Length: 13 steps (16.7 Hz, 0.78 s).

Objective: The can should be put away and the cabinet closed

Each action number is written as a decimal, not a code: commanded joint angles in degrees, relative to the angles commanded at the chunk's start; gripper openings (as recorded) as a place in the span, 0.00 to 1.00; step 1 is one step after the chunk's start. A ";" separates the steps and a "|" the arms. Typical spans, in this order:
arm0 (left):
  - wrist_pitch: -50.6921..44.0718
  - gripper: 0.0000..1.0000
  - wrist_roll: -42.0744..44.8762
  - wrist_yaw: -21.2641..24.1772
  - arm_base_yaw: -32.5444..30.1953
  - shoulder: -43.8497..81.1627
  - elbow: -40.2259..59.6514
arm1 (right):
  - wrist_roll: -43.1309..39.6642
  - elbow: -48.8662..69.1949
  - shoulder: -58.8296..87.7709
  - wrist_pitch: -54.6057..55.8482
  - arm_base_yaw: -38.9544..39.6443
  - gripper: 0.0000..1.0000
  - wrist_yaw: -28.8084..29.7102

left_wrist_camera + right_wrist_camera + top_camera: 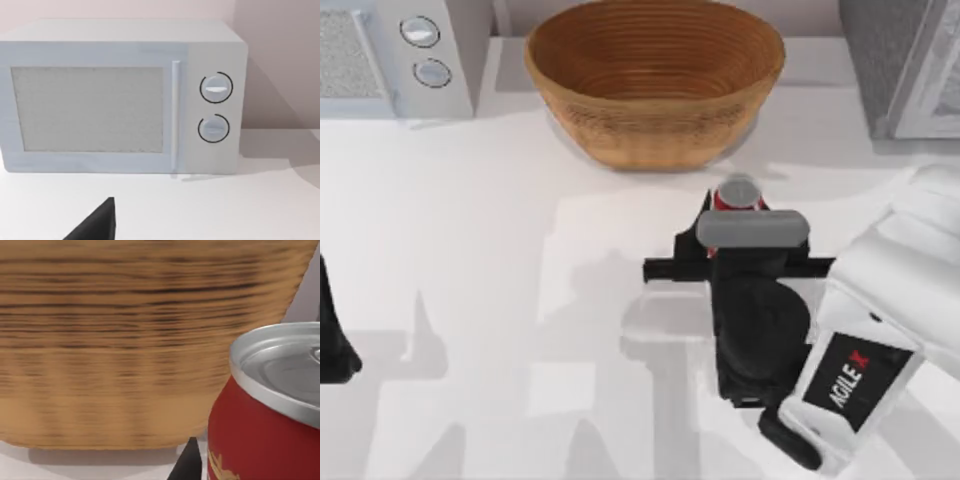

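Nearest the overhead camera, the right AgileX arm reaches in from the worktop's right edge, its white housing and black wrist covering the right end effector (740, 215) at the can (738, 192). Whether the fingers are spread or closed around the can cannot be told, as the wrist and its grey camera bar hide them from above. Seen from the right wrist, a single dark finger tip (187, 462) shows low down just beside the can's red wall.

The can stands upright right of the worktop's middle, toward the back edge, its silver-grey top and a strip of red body showing from above. Seen from the right wrist, its silver rim, red side and a trace of yellow label (222, 467) are close up. Just behind it, near the back edge, sits the wicker bowl (655, 80).

A white microwave (395, 55) with two round dials occupies the back left corner. A grey cabinet (905, 65) stands at the back right corner.

At the left edge, the left end effector (335, 350) hangs idle, one dark finger (95, 225) visible from the left wrist; its opening cannot be told.
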 joint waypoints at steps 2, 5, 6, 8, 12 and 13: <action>0.00 1.00 0.00 0.00 0.00 0.00 0.00 | -0.02 -0.22 -2.87 -2.81 -0.04 0.00 0.01; 0.00 1.00 0.00 0.00 0.00 0.00 0.00 | 0.11 -0.45 -7.27 -6.93 -0.02 0.00 -0.04; 0.00 1.00 0.00 0.00 0.00 0.00 0.00 | 0.22 -0.45 -8.81 -8.23 -0.01 0.00 -0.06; 0.00 1.00 0.00 0.00 0.00 0.00 0.00 | 0.36 -0.48 -11.87 -10.85 -0.08 0.00 -0.01; 0.00 1.00 0.00 0.00 0.00 0.00 0.00 | 0.31 -0.88 -17.58 -16.38 -0.26 0.00 0.16; 0.00 1.00 0.00 0.00 0.00 0.00 0.00 | 0.30 -1.01 -18.93 -17.70 -0.29 0.00 0.15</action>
